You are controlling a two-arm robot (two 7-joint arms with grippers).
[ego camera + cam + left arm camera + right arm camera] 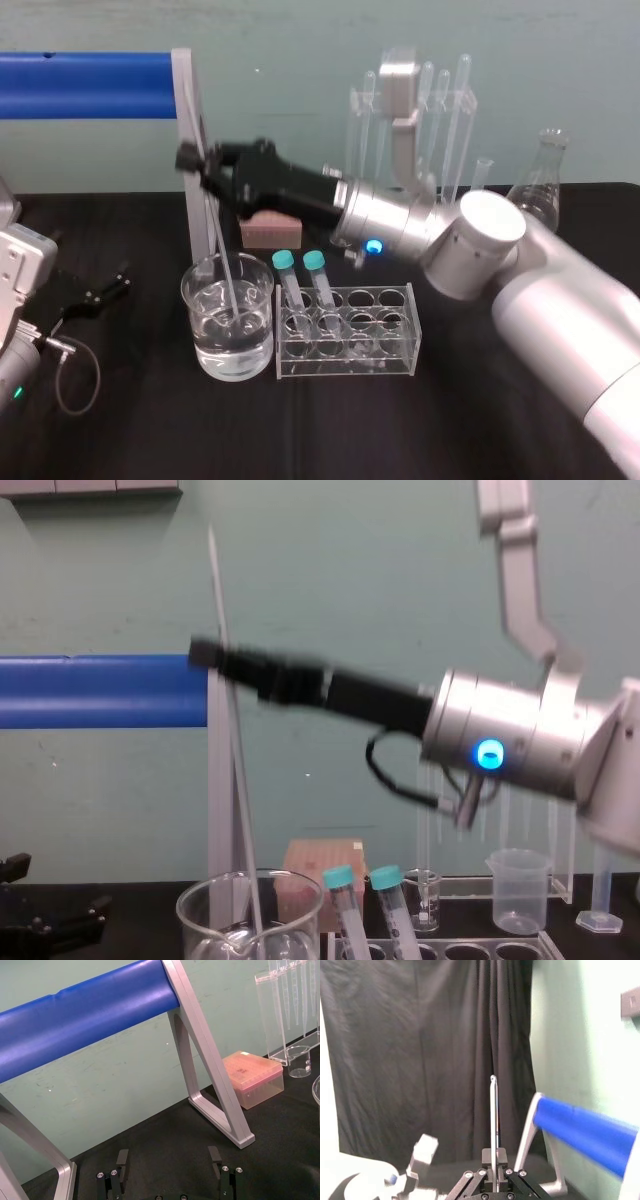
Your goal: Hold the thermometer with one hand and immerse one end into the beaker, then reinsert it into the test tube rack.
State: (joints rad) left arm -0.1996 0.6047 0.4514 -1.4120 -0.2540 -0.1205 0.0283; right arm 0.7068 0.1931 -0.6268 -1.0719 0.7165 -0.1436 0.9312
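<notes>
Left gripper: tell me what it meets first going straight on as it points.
Probably the teal wall: the open left gripper aims under the blue bar, beside the grey frame leg; depth is unclear.

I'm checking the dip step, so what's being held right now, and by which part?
The right gripper pinches the thermometer on its upper part, top tip free above, lower end in the beaker. The left gripper holds nothing.

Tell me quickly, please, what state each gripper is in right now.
Left gripper: open, holding nothing, low over the table.
Right gripper: shut on the thermometer, whose lower end is inside the beaker.
</notes>
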